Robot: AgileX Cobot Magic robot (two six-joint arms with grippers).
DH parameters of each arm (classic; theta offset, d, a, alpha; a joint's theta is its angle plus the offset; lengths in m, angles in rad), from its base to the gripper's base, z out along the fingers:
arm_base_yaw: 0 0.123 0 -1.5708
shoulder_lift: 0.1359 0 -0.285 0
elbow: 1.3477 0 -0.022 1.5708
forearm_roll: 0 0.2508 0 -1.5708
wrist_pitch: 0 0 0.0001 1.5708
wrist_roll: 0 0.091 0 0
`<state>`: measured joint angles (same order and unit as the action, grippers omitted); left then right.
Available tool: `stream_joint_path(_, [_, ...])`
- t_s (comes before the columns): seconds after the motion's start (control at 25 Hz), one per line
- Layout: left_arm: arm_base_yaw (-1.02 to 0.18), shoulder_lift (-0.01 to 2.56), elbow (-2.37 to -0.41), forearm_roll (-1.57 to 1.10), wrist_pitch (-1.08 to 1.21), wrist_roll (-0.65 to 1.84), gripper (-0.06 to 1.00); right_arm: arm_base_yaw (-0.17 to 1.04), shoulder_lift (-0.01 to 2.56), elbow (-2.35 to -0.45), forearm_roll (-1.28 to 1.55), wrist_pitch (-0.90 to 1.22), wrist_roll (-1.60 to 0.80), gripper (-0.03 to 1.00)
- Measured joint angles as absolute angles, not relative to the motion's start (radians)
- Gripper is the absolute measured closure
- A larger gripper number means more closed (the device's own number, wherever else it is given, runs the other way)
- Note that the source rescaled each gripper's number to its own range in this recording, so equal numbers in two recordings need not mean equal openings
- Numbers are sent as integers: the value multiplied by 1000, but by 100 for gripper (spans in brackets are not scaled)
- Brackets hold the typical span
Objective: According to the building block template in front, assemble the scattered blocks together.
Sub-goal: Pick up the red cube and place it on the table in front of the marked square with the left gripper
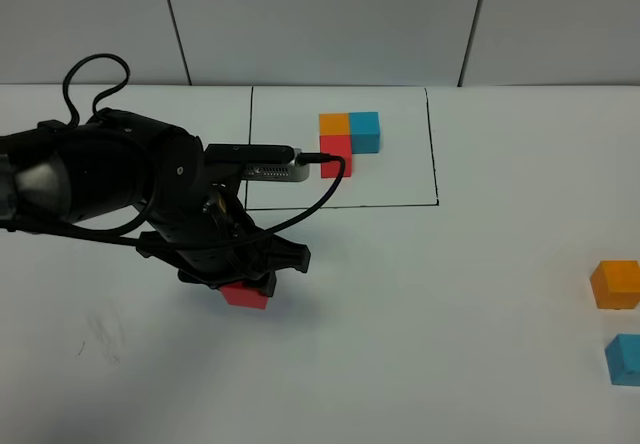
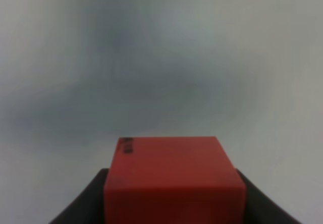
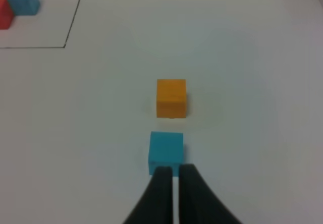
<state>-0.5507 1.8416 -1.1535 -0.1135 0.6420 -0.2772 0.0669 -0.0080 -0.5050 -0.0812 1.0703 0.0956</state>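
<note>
Left wrist view: left gripper clamps red block; right gripper closed, empty. Lower squarely, release gently.

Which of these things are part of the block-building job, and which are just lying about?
Job: black-framed L-shaped template of orange, blue and red cubes; loose red cube; loose orange cube; loose teal cube.
Just there: black looped cable; white tabletop.
</note>
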Motion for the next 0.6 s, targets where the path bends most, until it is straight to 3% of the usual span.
stream_joint_path(0.6, [-556,1923,-1154,-220,522,-277,42,67,-8,-505,-81,1070,96,97])
